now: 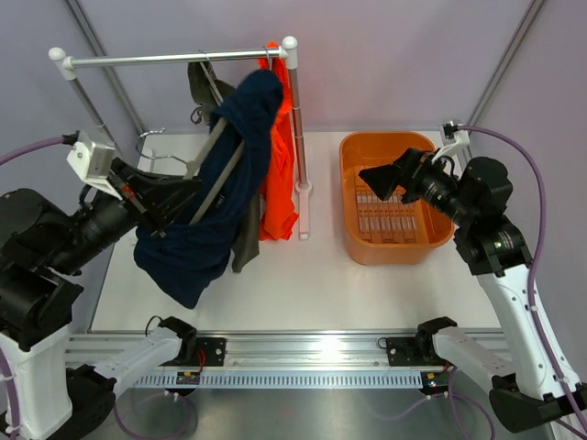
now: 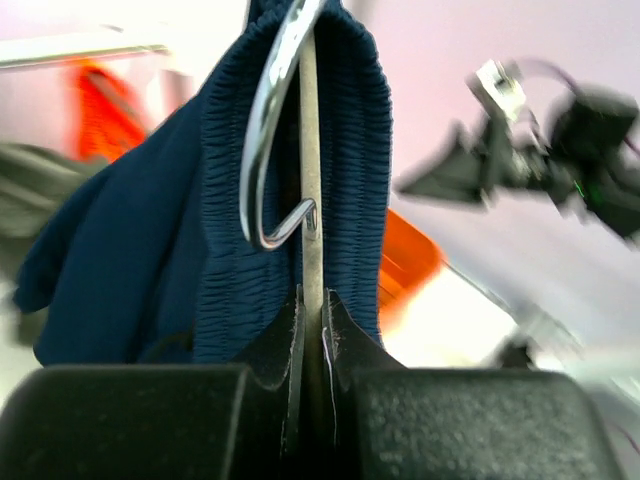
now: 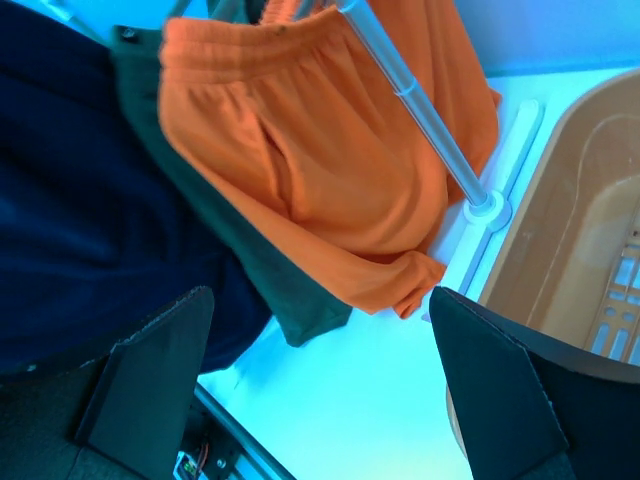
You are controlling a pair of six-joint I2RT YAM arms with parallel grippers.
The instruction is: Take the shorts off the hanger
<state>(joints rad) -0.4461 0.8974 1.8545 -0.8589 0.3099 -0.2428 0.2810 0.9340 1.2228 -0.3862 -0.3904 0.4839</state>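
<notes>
Pressed together, the jaws of the left gripper point(image 2: 312, 330) pinch the thin bar of the hanger point(image 2: 311, 150), with the navy shorts point(image 1: 197, 252) draped over it and sagging toward the left edge of the table point(image 1: 321, 284). Spread wide, the right gripper point(image 1: 371, 181) hovers over the orange basket point(image 1: 349, 197) by the right edge, holding nothing. Under the rail point(image 1: 165, 60) at the far edge hang the olive-grey shorts point(image 1: 204, 84) (mostly hidden behind the navy pair) and the orange shorts point(image 1: 280, 174).
</notes>
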